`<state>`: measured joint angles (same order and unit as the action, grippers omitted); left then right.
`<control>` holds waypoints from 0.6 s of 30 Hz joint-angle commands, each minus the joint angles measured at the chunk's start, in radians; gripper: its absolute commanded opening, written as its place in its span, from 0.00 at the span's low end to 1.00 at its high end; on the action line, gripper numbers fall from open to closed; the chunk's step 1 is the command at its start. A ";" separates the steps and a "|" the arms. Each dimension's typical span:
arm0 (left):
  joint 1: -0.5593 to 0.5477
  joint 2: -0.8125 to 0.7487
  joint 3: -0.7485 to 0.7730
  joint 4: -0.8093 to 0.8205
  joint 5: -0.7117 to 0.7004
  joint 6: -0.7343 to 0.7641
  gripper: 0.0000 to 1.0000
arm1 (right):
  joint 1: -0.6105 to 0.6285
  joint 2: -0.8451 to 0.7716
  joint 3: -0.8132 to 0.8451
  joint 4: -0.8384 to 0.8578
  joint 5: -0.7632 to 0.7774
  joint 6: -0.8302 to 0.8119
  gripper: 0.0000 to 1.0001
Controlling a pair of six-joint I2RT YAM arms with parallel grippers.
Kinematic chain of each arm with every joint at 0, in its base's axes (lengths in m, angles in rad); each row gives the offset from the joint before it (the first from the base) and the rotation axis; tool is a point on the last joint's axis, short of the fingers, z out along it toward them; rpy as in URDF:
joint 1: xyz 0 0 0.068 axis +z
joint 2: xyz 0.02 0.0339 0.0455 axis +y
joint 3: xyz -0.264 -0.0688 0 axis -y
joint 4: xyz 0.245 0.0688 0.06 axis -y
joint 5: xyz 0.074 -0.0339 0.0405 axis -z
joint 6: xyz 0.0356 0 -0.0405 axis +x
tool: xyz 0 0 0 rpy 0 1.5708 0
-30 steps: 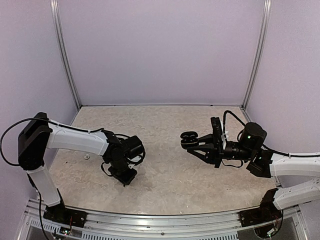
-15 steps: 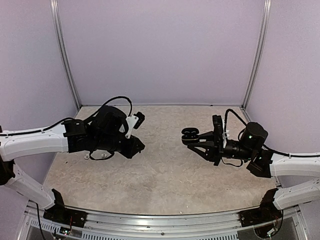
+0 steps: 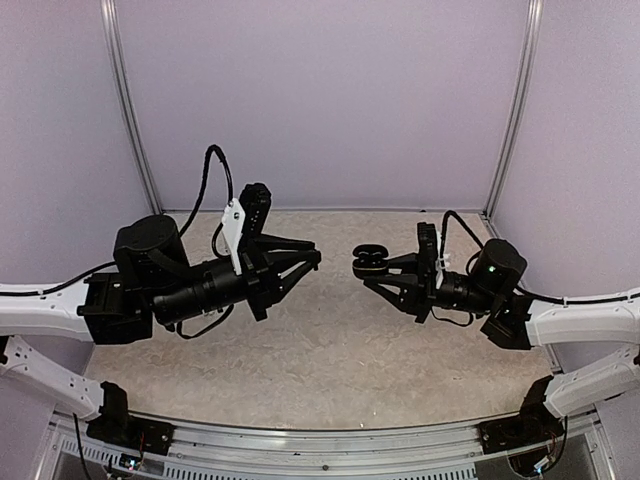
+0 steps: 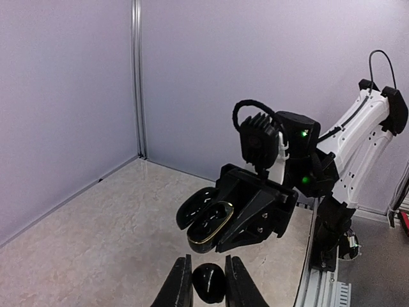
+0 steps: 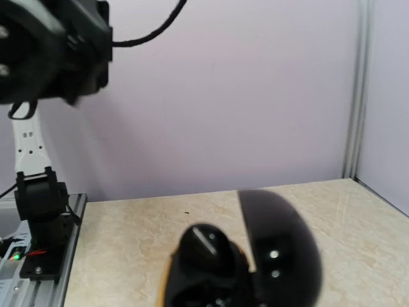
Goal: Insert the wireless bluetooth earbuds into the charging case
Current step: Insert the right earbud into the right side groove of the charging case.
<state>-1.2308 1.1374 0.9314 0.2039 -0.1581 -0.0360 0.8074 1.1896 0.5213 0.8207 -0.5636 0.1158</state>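
Observation:
My right gripper (image 3: 375,272) is shut on the open glossy black charging case (image 3: 368,258) and holds it in the air above the table's middle, lid up. My left gripper (image 3: 311,258) is raised and points at the case from the left, a short gap away. In the left wrist view, my left gripper (image 4: 208,267) is shut on a glossy black earbud (image 4: 209,284), just below the gold-rimmed case (image 4: 208,222). In the right wrist view, the case (image 5: 211,281) shows its lid (image 5: 281,256) open and a black rounded earbud-like shape (image 5: 204,248) in it. White earbuds are out of view.
The beige marbled tabletop (image 3: 340,350) is ringed by lilac walls with metal posts (image 3: 130,110) at the back corners. A metal rail (image 3: 320,450) runs along the near edge. My right arm's body and base (image 4: 332,192) fill the right of the left wrist view.
My left arm has lifted off the table and swung up and right toward the case, with the black earbud in its fingers. My right gripper has shifted slightly left with the case.

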 commanded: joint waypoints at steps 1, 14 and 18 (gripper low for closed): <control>-0.043 0.040 0.000 0.162 0.001 0.109 0.19 | 0.037 0.017 0.046 0.046 0.006 -0.036 0.00; -0.062 0.209 0.114 0.178 -0.003 0.169 0.19 | 0.100 0.027 0.076 -0.015 0.078 -0.060 0.00; -0.062 0.225 0.126 0.175 -0.005 0.178 0.19 | 0.110 0.026 0.078 -0.037 0.097 -0.068 0.00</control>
<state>-1.2873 1.3499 1.0157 0.3519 -0.1585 0.1143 0.9016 1.2140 0.5716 0.8047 -0.5007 0.0639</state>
